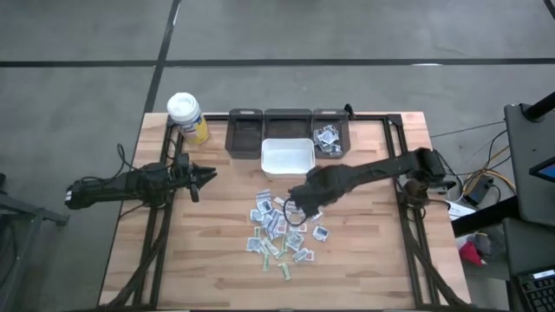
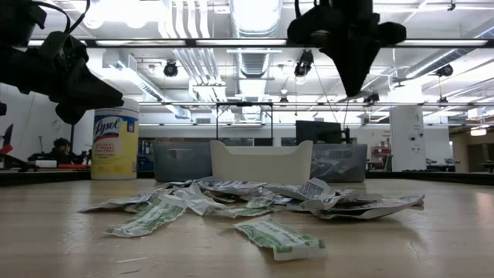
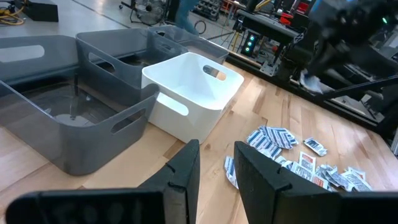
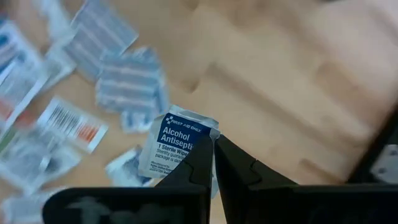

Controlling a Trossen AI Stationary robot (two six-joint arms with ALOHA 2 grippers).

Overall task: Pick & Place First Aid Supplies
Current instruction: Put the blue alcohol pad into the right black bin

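While the left tool (image 3: 214, 165) hangs parted and empty, the right tool (image 4: 213, 144) pinches an alcohol antiseptic packet (image 4: 174, 146).

Two matte-black jointed arms, cables looped along them, each ending in a hand (image 1: 205, 177) of two tapered, angular black fingers (image 3: 180, 177).

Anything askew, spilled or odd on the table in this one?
Nothing damaged. The packets lie in a loose, overlapping heap on the table, some crumpled, which suits unsorted stock. The right claw is shut on an alcohol antiseptic packet.
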